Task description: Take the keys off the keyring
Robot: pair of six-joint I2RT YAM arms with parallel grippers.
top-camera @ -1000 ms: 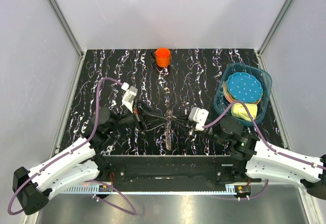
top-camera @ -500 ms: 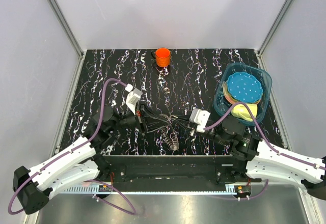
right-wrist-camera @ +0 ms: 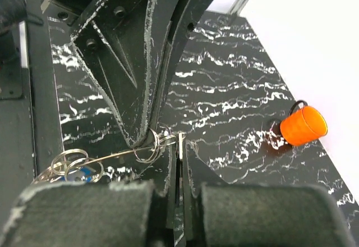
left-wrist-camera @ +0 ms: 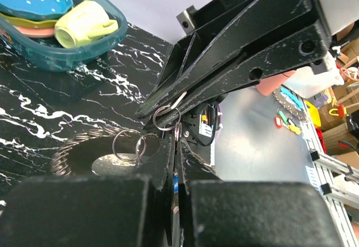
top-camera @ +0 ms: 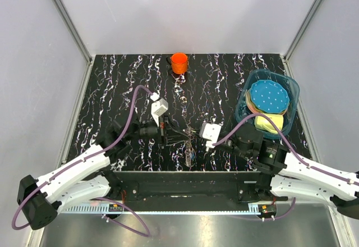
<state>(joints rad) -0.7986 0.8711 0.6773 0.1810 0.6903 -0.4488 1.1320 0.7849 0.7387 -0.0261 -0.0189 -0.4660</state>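
The keys (top-camera: pixel 188 152) hang as a small grey bunch between both arms, just above the front of the marbled table. My left gripper (top-camera: pixel 180 135) and right gripper (top-camera: pixel 195 136) meet tip to tip over them. In the left wrist view my left gripper (left-wrist-camera: pixel 176 139) is shut on a thin metal ring seen edge-on. The fanned keys (left-wrist-camera: pixel 70 149) lie lower left, small loose rings (left-wrist-camera: pixel 126 145) beside them. In the right wrist view my right gripper (right-wrist-camera: pixel 180 143) is shut on a thin metal strip. The keyring (right-wrist-camera: pixel 112 156) runs from it as a taut wire to a blue piece (right-wrist-camera: pixel 84 173).
An orange cup (top-camera: pixel 179 63) stands at the back middle. A teal tub (top-camera: pixel 293 92) at the right holds a blue dotted disc (top-camera: pixel 269 96) and a yellow cup (top-camera: pixel 266 122). The black front rail (top-camera: pixel 185 188) runs just below the grippers.
Both grippers have closed in on each other, the left moving right, the right moving left. The key bunch has swung and now hangs shorter beneath the tips.
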